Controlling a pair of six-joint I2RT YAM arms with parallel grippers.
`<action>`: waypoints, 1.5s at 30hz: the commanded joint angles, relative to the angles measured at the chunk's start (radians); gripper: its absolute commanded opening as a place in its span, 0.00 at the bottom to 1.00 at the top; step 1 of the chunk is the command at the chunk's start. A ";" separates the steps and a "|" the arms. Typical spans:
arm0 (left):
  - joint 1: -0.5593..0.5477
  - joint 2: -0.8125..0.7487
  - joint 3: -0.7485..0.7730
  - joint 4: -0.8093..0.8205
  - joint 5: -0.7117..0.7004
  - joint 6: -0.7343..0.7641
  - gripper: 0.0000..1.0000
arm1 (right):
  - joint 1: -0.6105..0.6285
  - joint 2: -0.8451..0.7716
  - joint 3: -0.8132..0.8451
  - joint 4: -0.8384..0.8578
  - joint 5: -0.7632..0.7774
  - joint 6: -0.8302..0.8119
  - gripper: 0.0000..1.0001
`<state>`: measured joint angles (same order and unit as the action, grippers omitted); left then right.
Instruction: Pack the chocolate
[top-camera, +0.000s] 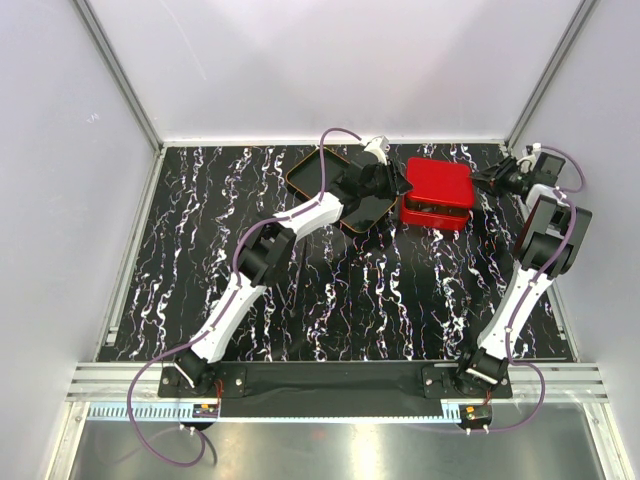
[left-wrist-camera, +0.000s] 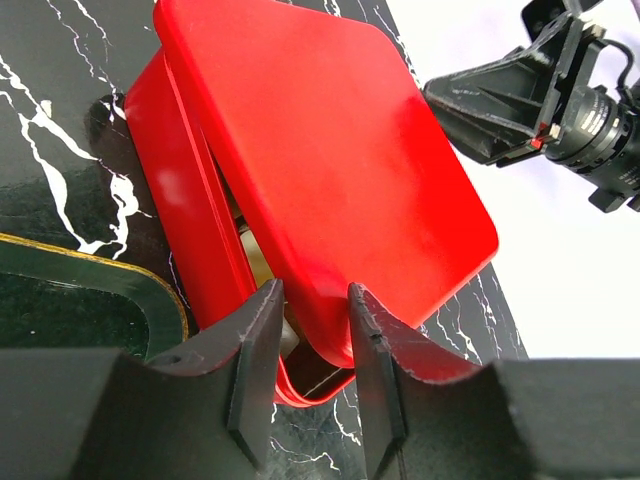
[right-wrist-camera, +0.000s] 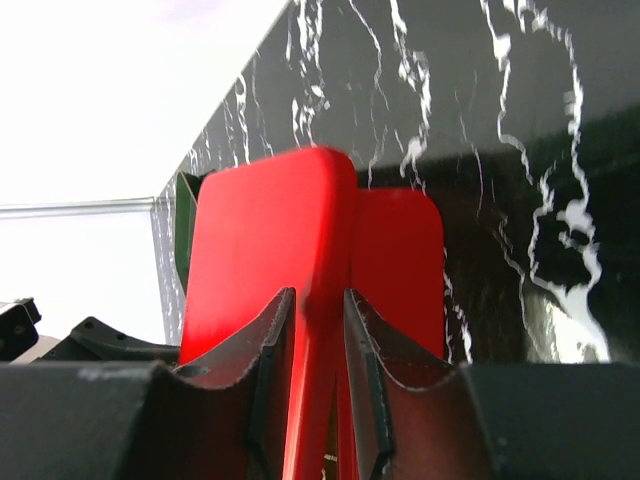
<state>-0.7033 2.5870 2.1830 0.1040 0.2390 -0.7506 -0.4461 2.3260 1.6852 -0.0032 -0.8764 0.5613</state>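
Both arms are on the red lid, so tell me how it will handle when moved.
The red lid looks flat, thin and unbent, so probably stiff and light. Its glossy surface may slip in the narrow edge pinches of the left gripper and right gripper. Tilted over the red box, it could skew if pushed unevenly.

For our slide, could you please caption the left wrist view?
The red lid tilted over the red box, its near corner between the fingers of the left gripper, right gripper at the far edge.
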 joint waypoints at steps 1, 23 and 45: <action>-0.007 -0.071 0.014 0.082 0.025 0.013 0.35 | -0.003 -0.034 0.048 -0.128 -0.039 -0.024 0.33; -0.007 -0.061 0.020 0.085 0.029 0.019 0.32 | -0.020 -0.065 -0.015 -0.009 -0.130 0.035 0.20; -0.010 -0.185 -0.114 0.063 0.026 0.086 0.29 | -0.020 -0.140 -0.099 0.014 -0.128 0.042 0.18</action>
<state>-0.7078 2.4958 2.0823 0.1059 0.2573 -0.6983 -0.4637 2.2543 1.5948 0.0063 -0.9813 0.6067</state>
